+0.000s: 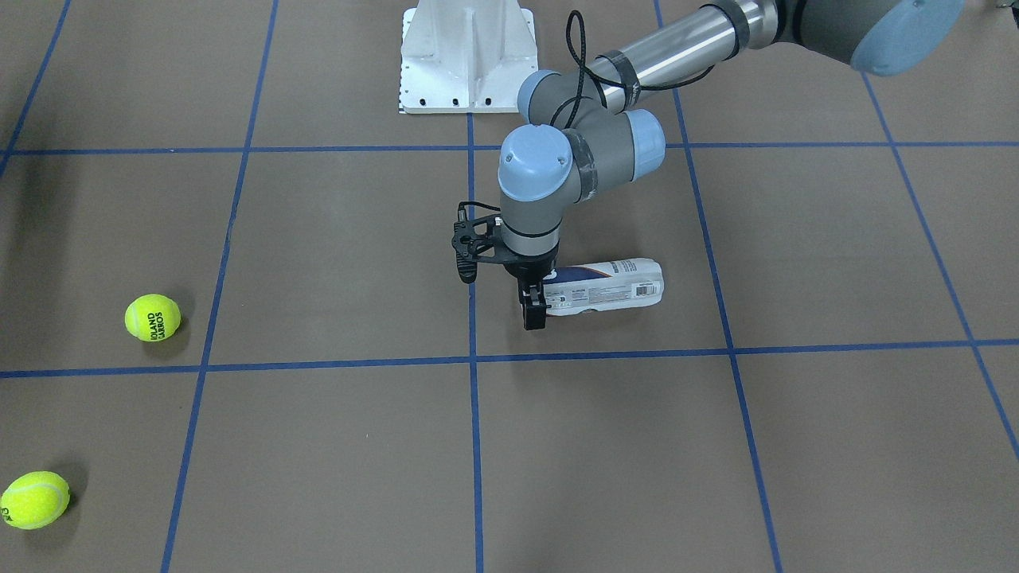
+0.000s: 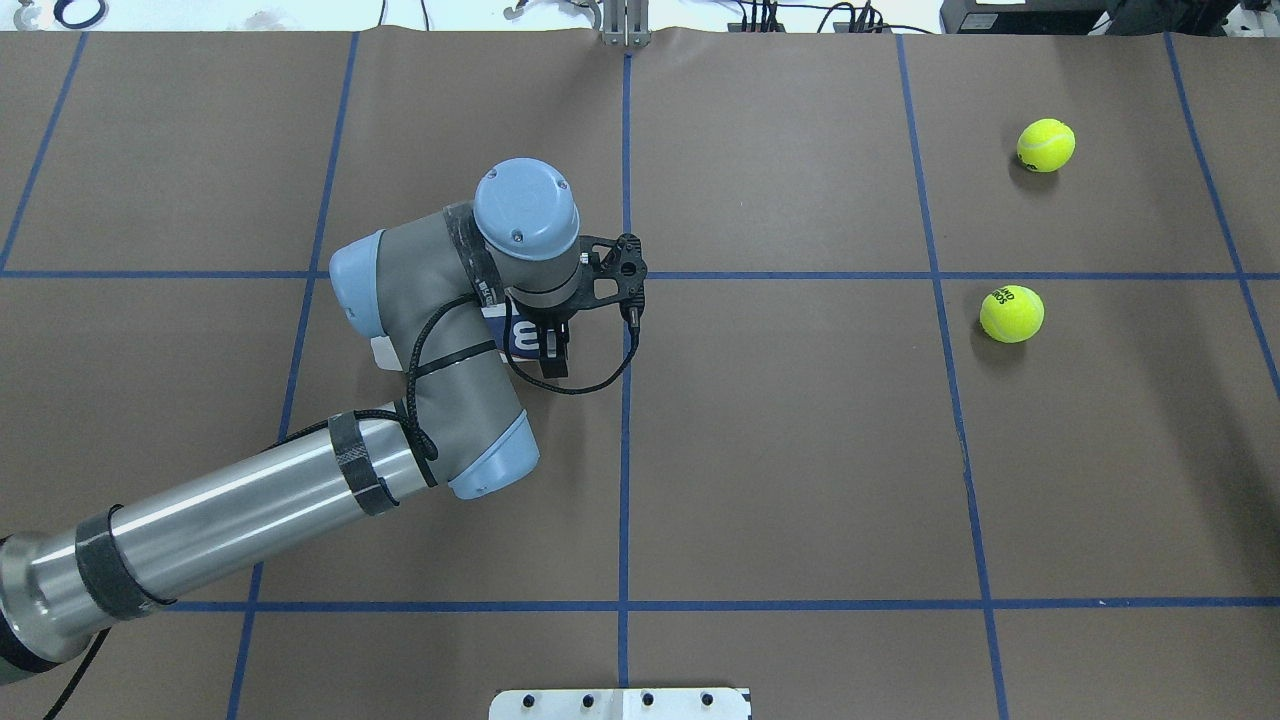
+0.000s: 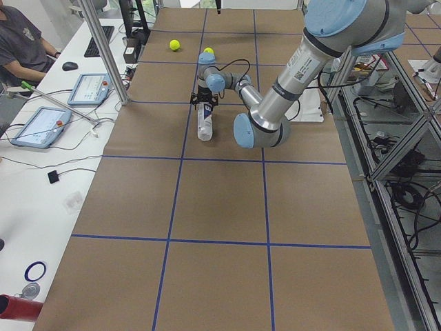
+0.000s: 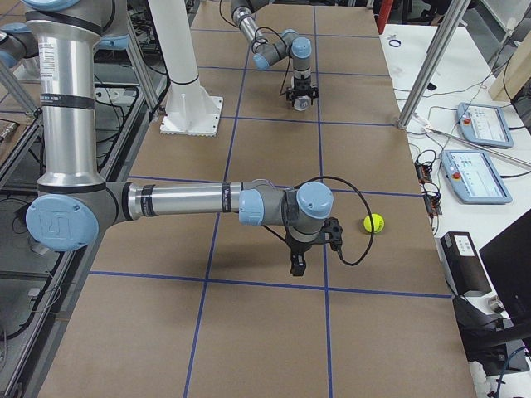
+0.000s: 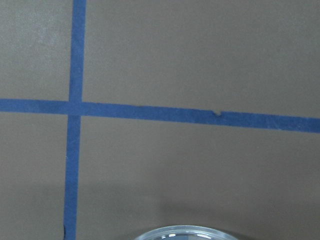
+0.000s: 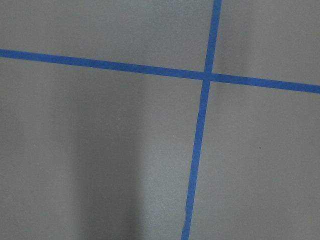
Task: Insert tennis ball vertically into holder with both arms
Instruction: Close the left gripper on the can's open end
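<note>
Looking across the surface (image 1: 796,446), we saw the holder (image 1: 609,288) lying on its side near the middle. Its length ran crosswise, and it lay just on the left arm's side of the centre tape line. The left arm (image 1: 557,159) hung over it with the wrist pointing straight down. The left fingers (image 1: 533,312) stood at the holder's end nearest the centre line, one on each side of the tube, with their tips down by the surface. We could not tell whether they squeezed the tube or only straddled it. The left wrist camera caught a sliver of a clear round edge at the bottom of its view.

Well apart from the holder, on the right arm's side, lay a printed ball (image 1: 152,317) marked ROLAND GARROS. A second ball (image 1: 33,500) lay farther from the robot, and the two did not touch. The right arm (image 4: 182,201) showed only from the side, stretched low, with the right fingers (image 4: 297,264) pointing down well above the surface. We could not tell whether those were released or clenched. A white base (image 1: 466,56) stood at the robot's edge.
</note>
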Controlling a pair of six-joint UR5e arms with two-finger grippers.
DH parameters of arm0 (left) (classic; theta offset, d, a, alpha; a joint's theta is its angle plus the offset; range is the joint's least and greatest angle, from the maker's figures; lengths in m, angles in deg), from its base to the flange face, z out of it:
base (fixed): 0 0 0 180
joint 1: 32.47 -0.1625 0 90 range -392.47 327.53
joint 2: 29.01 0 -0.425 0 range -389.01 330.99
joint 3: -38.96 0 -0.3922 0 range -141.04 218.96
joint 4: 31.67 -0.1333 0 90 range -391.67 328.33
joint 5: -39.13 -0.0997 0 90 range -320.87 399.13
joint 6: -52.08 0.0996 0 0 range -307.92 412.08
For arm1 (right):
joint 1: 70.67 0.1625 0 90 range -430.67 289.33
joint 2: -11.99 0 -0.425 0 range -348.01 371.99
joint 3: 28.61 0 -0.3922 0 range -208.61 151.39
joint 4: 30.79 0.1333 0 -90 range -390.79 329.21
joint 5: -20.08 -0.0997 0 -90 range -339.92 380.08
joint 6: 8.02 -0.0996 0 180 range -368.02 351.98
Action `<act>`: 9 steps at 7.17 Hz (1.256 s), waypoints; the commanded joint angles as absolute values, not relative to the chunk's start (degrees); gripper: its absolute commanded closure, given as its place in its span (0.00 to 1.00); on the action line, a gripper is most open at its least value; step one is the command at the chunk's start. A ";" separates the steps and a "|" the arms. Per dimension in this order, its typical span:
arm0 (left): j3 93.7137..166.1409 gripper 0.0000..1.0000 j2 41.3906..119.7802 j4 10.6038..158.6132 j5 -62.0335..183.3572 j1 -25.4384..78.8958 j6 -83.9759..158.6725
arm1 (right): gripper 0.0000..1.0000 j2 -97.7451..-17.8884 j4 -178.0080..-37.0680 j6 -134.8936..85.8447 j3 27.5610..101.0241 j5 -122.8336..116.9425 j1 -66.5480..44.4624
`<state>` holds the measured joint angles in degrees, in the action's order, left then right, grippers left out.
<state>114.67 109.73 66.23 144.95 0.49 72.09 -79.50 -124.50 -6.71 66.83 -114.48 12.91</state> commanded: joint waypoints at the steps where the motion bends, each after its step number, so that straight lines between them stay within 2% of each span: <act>1: 114.54 0.01 109.77 66.15 144.95 0.58 72.03 | 0.01 -79.50 -124.48 -6.71 66.83 -114.48 12.91; 9: 114.63 0.12 109.68 69.13 144.95 0.75 71.94 | 0.01 -79.50 -124.48 -6.71 66.83 -114.48 12.91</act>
